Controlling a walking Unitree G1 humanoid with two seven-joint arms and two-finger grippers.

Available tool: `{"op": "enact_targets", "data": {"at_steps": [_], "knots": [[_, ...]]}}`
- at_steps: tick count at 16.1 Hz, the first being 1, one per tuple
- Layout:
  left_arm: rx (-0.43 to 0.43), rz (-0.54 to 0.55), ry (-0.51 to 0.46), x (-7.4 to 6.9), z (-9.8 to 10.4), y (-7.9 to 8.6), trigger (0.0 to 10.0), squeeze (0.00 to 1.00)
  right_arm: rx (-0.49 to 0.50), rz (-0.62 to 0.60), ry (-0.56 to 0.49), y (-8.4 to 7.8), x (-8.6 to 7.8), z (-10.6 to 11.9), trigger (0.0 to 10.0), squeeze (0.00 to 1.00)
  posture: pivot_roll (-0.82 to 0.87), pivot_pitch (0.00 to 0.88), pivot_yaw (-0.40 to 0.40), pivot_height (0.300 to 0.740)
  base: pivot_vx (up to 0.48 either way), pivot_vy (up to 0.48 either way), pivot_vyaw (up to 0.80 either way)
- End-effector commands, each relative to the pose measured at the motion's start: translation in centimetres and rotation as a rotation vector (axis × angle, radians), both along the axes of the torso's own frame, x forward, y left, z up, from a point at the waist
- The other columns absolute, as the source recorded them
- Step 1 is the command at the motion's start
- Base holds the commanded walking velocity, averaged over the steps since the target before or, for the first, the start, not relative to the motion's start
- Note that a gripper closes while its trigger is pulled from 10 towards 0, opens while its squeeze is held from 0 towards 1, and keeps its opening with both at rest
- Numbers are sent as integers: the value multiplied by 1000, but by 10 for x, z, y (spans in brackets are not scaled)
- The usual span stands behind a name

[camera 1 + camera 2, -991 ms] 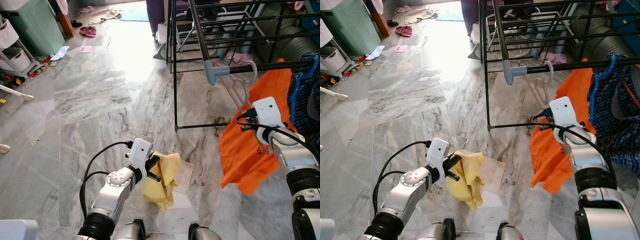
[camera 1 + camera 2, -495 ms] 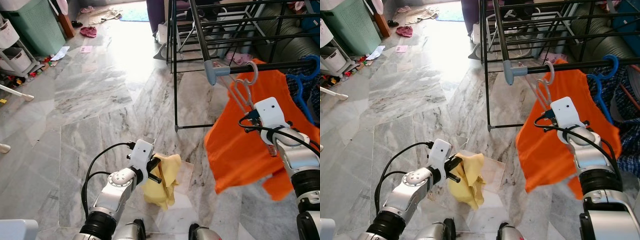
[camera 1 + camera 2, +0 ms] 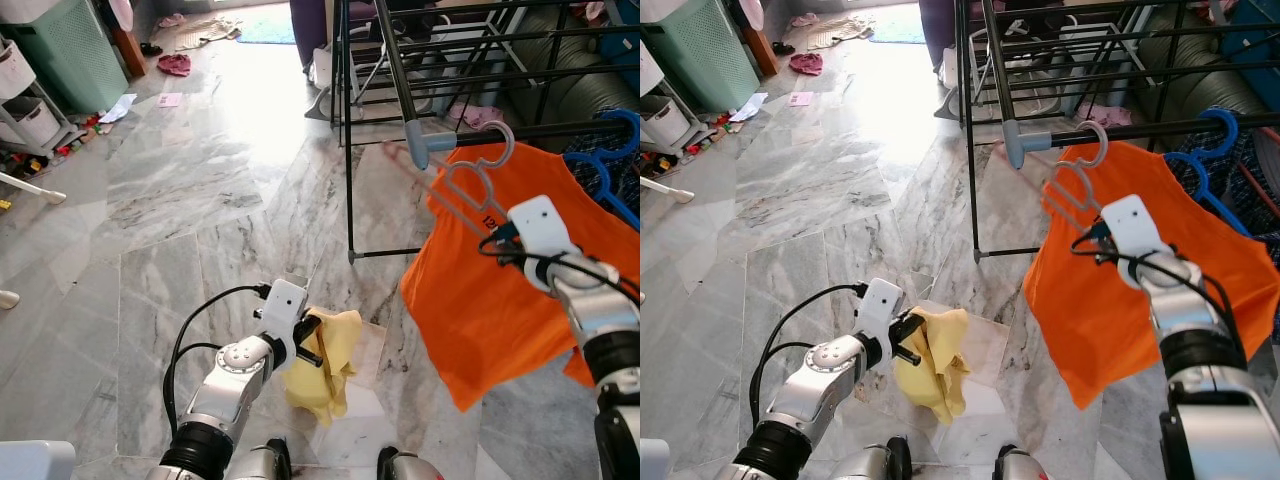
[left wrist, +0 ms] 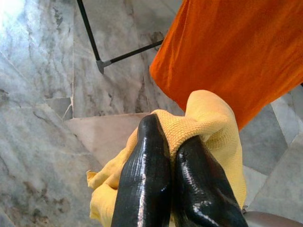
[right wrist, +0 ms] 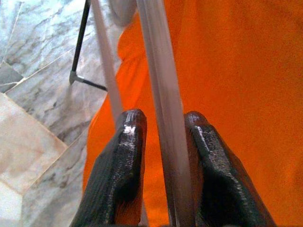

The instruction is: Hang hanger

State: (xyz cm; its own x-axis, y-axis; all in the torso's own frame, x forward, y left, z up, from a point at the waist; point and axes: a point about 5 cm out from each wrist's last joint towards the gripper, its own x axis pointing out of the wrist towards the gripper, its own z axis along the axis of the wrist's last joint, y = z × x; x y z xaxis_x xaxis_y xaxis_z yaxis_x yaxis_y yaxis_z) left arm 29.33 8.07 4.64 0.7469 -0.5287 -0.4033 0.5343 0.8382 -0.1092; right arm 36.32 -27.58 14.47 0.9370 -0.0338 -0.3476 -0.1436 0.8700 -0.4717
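Open around the pale hanger [image 3: 462, 183] with its orange shirt [image 3: 500, 290] beside the rack bar [image 3: 560, 132], the right end effector [image 5: 163, 156] stays-free left end effector [image 4: 173, 156] clenches yellow cloth [image 3: 325, 365].

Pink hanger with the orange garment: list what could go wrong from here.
1. The pink hanger has its hook at the grey end cap of the rack bar; it may slip off that end.
2. The right gripper is open around a thin hanger arm, which could twist.
3. The yellow cloth in the left gripper dangles near the floor.
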Motion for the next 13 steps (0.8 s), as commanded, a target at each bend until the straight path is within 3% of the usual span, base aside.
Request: {"op": "enact_targets", "data": {"at_steps": [1,8,9,10,13], "knots": [[12,-7,-1,1,0,1,10000,0,-23,11,11,-1,1,1,10000,0,-101,163,100,740,0,0,0],[11,5,6,-1,-2,1,10000,0,-68,49,35,-3,8,11,10000,0,-95,165,86,740,0,0,0],[11,5,7,-1,-2,1,10000,0,-64,38,40,-4,9,12,8078,0,-96,165,85,740,0,0,0],[12,2,9,-2,-3,1,10000,0,-58,43,51,-3,10,13,0,0,-98,166,83,740,0,0,0],[15,1,14,-2,-4,1,10000,0,-58,68,54,3,14,16,0,0,-99,168,84,740,0,0,0]]}}
